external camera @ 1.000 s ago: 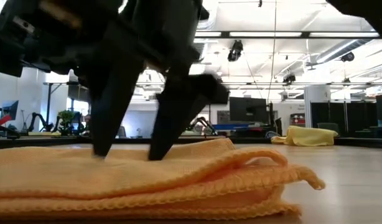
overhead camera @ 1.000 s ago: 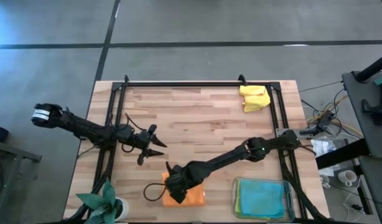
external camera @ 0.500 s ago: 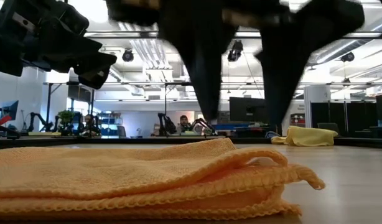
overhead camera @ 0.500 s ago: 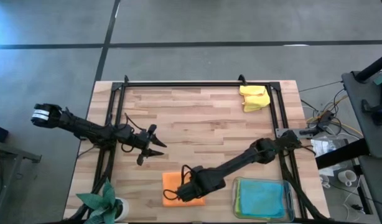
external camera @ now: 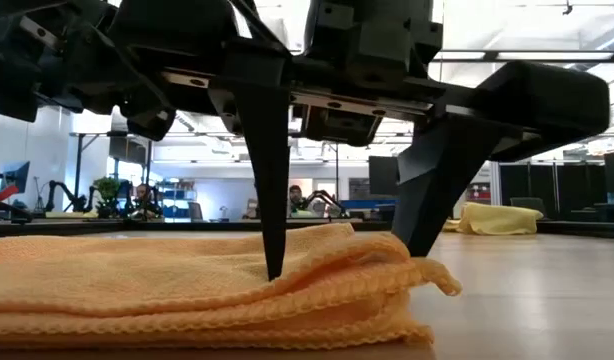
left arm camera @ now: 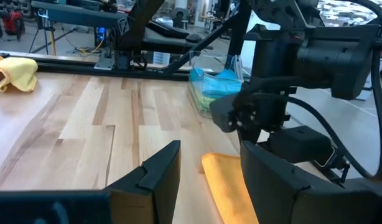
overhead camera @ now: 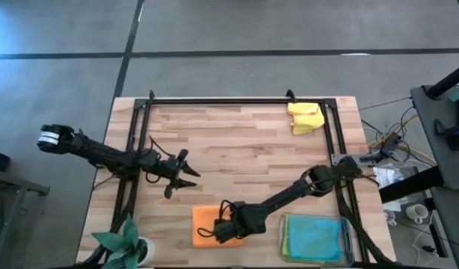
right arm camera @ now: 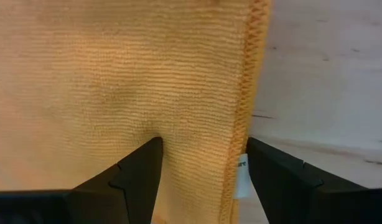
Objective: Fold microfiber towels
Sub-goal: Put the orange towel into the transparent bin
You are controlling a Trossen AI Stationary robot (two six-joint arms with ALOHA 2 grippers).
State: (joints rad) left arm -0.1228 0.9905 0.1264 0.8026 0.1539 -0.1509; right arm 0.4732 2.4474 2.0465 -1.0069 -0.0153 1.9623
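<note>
A folded orange towel (overhead camera: 205,224) lies flat near the table's front edge, seen close in the low view (external camera: 137,290). My right gripper (overhead camera: 229,229) points down over its right edge, open: one finger stands on the towel's top, the other beside the stitched edge (right arm camera: 252,74). My left gripper (overhead camera: 183,173) hangs open over the table's left middle, level and touching nothing. A crumpled yellow towel (overhead camera: 305,118) lies at the far right. My right gripper comes from above, pointing down, jaws astride the orange towel's right edge. One fingertip (external camera: 274,262) dents the top layer a short way in from the edge. The other finger (external camera: 419,225) stands against the edge's loose layers (external camera: 432,275). The towel stays flat on the table.
A clear tray (overhead camera: 283,237) with folded blue and green cloths stands right of the orange towel, close to my right arm. A small plant (overhead camera: 123,243) sits at the front left corner. A black frame (overhead camera: 214,101) runs around the table. Bare wood lies in the middle.
My right gripper has lifted off the orange towel's left part, gone toward the table's right edge, rolled about its own axis and come down astride the towel's right edge. The towel's loose right ends have been drawn in a little toward the left.
</note>
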